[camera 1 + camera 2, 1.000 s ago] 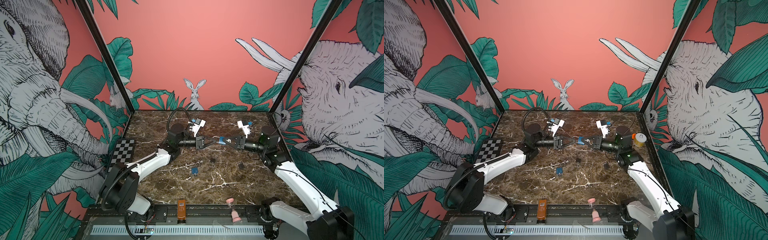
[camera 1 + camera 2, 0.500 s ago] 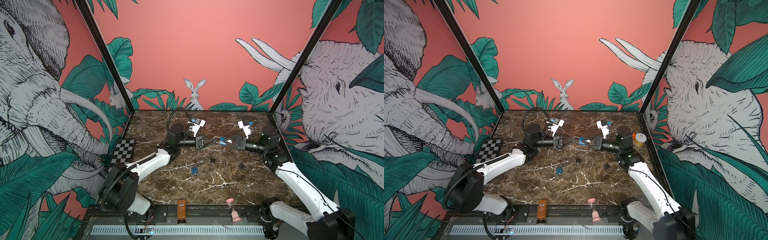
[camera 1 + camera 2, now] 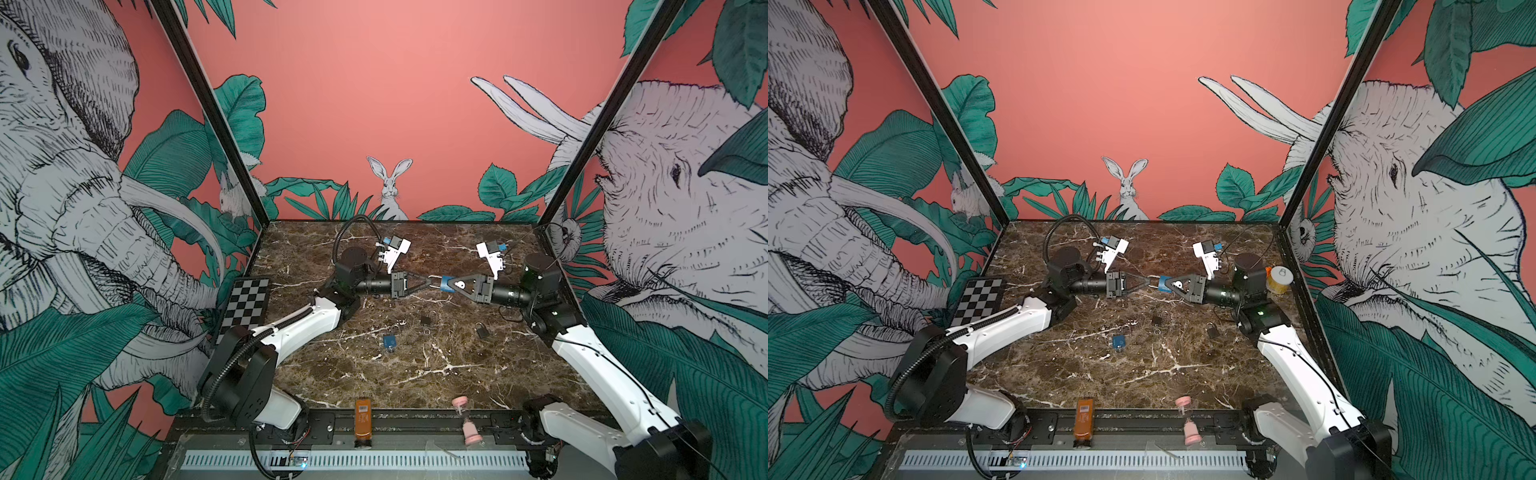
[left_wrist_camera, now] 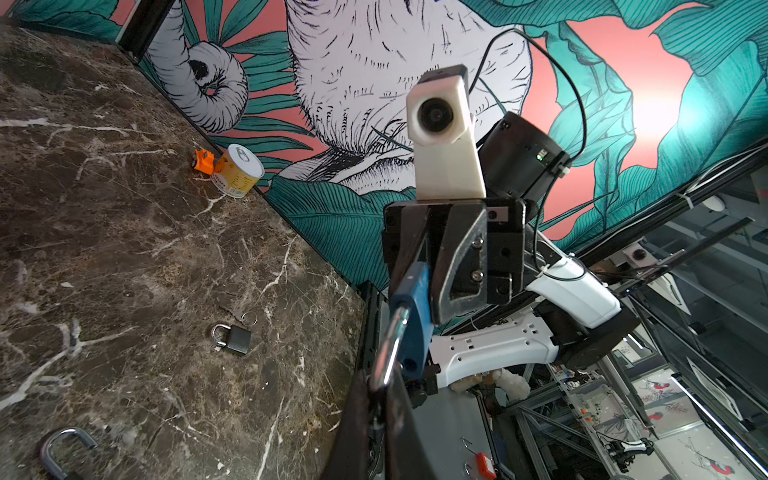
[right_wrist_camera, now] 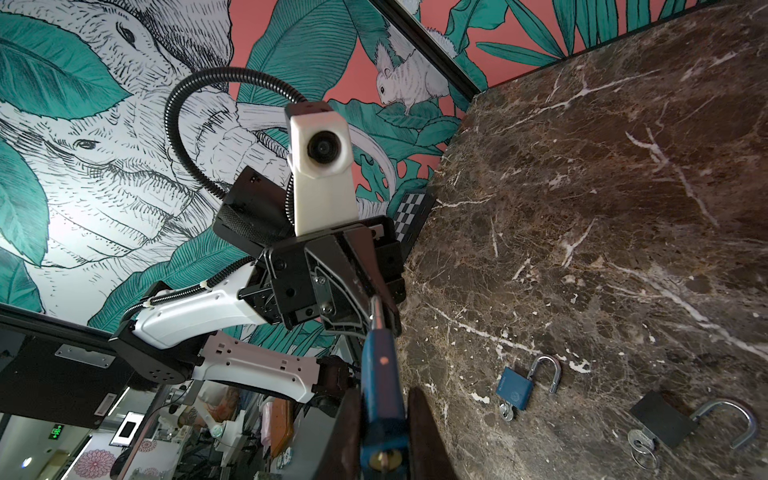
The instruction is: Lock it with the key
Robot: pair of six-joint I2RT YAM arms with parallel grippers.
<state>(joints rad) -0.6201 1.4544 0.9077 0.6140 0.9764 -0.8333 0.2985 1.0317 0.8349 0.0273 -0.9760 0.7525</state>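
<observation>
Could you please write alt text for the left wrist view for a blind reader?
The right gripper holds a blue padlock by its body while the left gripper pinches its silver shackle. A black padlock with keys lies on the marble table.

The right claw (image 5: pixel 384 409) grips the body of a blue padlock (image 5: pixel 380 374) between its two dark fingers (image 5: pixel 430 440), brass keyhole end toward the camera. The lock's steel shackle (image 5: pixel 376 309) points away and is pinched in the closed tips of the left claw (image 5: pixel 374 320), whose wrist camera (image 5: pixel 322 145) faces this way. Well in from the edges of the marble surface (image 5: pixel 602 187) lie a second blue padlock (image 5: pixel 515 388) and, beside it, a black padlock (image 5: pixel 660 417), both with shackles open and keys at their bases. A checkerboard (image 5: pixel 411 216) sits at the surface's edge.
</observation>
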